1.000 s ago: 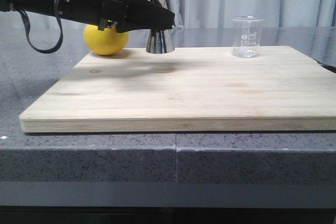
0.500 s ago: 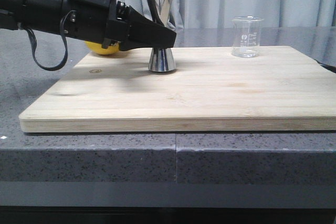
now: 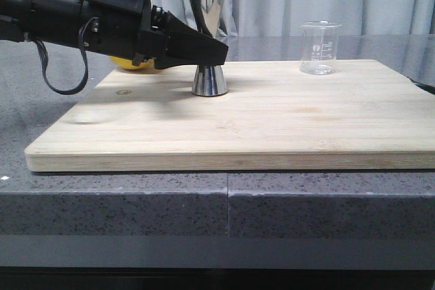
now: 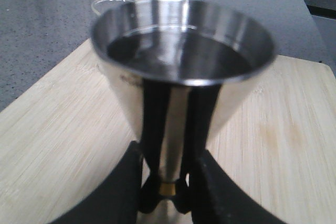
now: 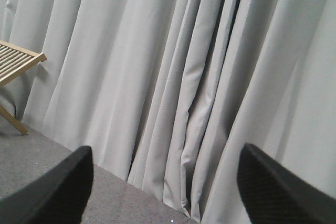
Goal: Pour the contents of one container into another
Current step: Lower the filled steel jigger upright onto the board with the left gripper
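Left gripper clamps the steel jigger at its gold-banded waist, upright on the wooden board; the glass beaker stands well apart; right gripper fingers splayed wide before curtains

Upright steel jigger, clear beaker apart

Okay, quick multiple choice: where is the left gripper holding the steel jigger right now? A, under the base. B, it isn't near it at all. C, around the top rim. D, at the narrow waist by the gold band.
D: in the left wrist view the left gripper has its black fingers either side of the jigger at its gold-banded waist, below the wide upper cone.
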